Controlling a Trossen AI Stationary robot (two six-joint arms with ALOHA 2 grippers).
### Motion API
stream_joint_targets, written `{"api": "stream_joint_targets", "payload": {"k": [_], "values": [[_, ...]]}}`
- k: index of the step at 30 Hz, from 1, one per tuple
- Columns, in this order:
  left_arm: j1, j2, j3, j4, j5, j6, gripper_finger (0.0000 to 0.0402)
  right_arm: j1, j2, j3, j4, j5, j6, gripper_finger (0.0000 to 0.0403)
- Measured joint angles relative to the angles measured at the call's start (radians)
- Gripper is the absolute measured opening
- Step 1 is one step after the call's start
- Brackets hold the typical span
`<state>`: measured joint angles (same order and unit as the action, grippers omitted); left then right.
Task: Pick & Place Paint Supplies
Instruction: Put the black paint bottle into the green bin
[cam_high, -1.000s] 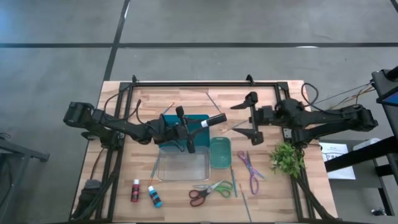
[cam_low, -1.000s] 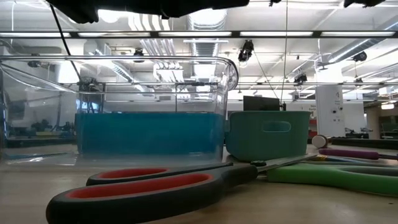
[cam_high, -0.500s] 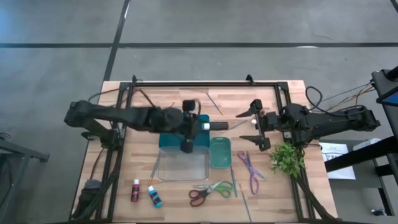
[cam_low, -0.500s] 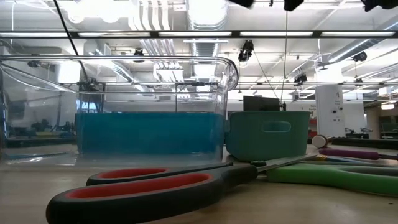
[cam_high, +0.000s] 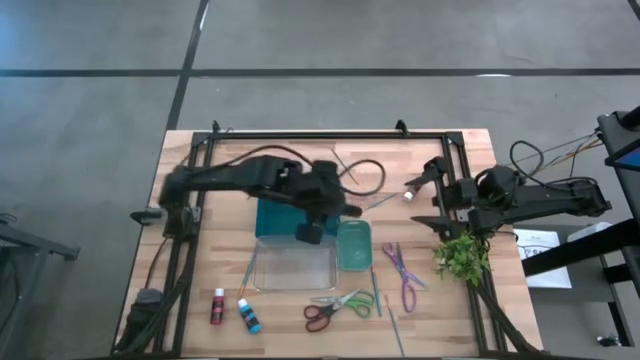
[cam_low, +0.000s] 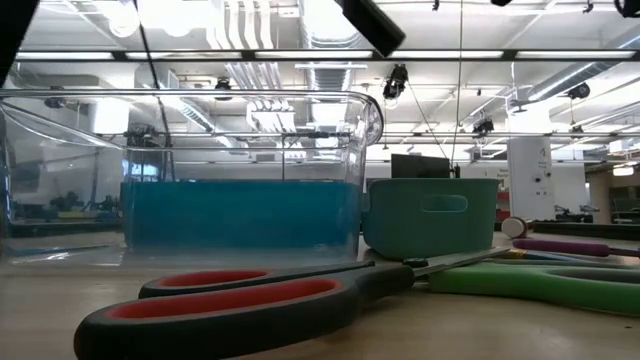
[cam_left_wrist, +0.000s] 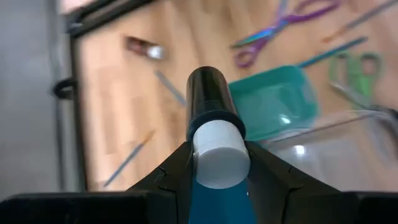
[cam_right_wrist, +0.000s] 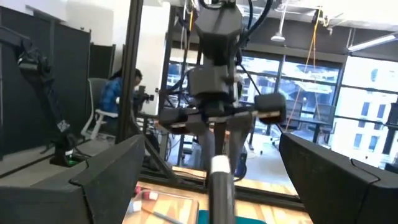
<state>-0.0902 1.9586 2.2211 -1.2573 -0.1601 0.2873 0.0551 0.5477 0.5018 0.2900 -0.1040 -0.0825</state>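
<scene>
One dark paint bottle (cam_left_wrist: 211, 118) rides clamped in the left gripper (cam_high: 340, 208), which has turned near frame centre, over the teal bin (cam_high: 354, 245) — a drop looks close. At right of centre, the right gripper (cam_high: 425, 205) waits, spread empty.

We see a light wooden slatted table (cam_high: 200, 290) filling the centre of the high view. A clear plastic tub (cam_high: 295, 268) sits at centre, a small teal plastic bin (cam_high: 354, 246) touching its right side. A green leafy plant sprig (cam_high: 461, 255) lies right of centre.
</scene>
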Motion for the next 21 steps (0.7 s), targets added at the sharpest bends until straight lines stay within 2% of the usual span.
{"api": "stream_joint_targets", "payload": {"k": [3,4,8,16,21], "values": [[0.005,0.102,0.13,-0.106,0.055,0.001,0.0118,0.0,-0.041,0.0,-0.049,0.002,0.001,0.037],[0.006,0.124,0.137,-0.123,0.065,0.001,0.0118,0.0,-0.049,0.0,-0.059,0.002,0.001,0.037],[0.026,0.137,0.058,-0.125,0.127,-0.014,0.0118,0.0,-0.079,-0.001,-0.08,0.006,0.001,0.037],[0.028,0.183,0.051,-0.036,0.185,-0.04,0.0118,-0.001,-0.091,-0.001,-0.115,0.029,-0.005,0.037],[0.027,0.193,0.044,-0.006,0.187,-0.05,0.0118,-0.001,-0.092,-0.001,-0.159,0.042,-0.017,0.037]]}}
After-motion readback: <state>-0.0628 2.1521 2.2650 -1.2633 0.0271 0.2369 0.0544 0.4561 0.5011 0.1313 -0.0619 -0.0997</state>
